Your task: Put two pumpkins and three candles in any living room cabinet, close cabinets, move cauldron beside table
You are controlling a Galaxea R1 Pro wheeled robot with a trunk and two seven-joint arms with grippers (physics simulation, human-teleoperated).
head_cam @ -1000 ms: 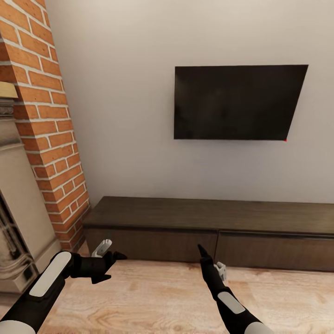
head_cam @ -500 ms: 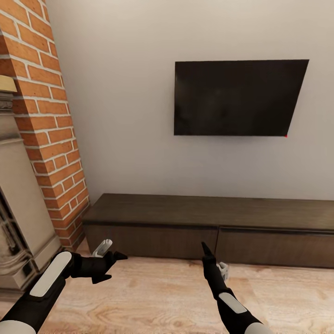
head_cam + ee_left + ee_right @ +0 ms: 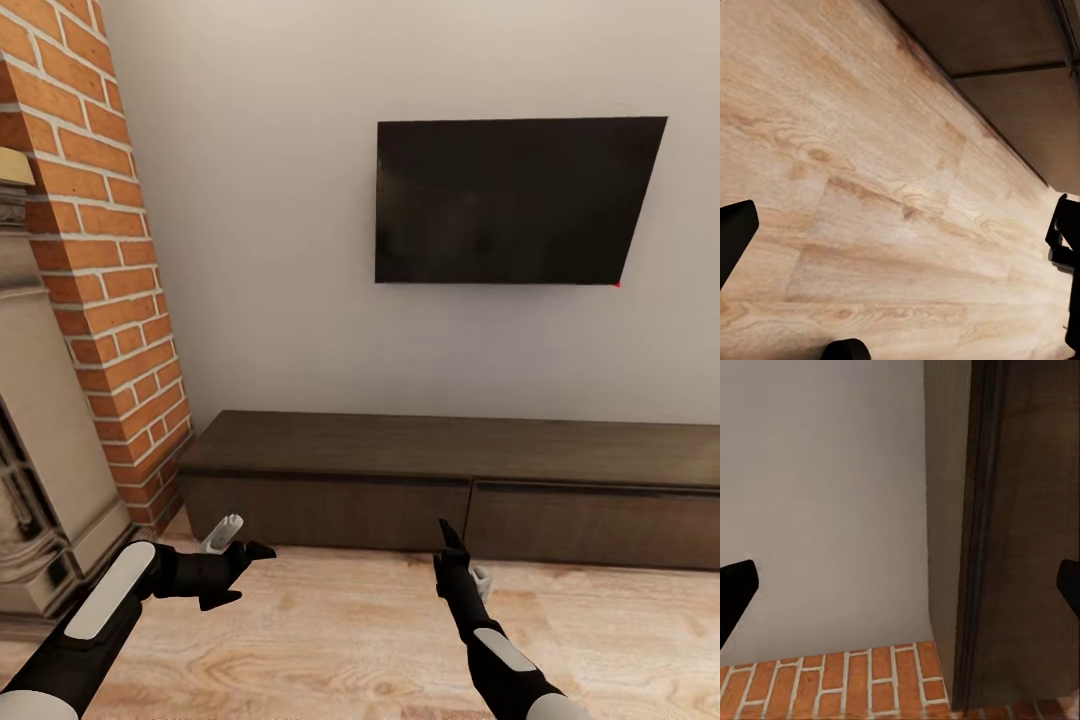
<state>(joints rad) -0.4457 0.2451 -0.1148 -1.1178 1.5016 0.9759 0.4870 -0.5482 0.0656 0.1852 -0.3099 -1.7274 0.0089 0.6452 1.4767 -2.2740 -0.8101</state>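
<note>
The cabinet point(image 3: 450, 480) is a long, low dark-brown unit against the wall, with both wide drawer fronts closed and a bare top. My left gripper point(image 3: 238, 542) hovers open over the wood floor in front of the cabinet's left end, holding nothing. My right gripper point(image 3: 462, 552) stands open and empty before the seam between the two drawer fronts. In the left wrist view the cabinet front point(image 3: 1020, 75) lies beyond the floor planks. The right wrist view shows the cabinet's end point(image 3: 1020, 510) close by. The pumpkins, candles, cauldron and table are out of view.
A brick column point(image 3: 110, 300) and a stone fireplace point(image 3: 40, 480) stand at the left, close to the cabinet's left end. A black TV point(image 3: 510, 200) hangs on the wall above the cabinet. Wood floor point(image 3: 330, 640) stretches between me and the cabinet.
The whole picture has shifted up a little, so the camera has moved. My right gripper sits slightly further right in the picture. Both grippers stay open and empty.
</note>
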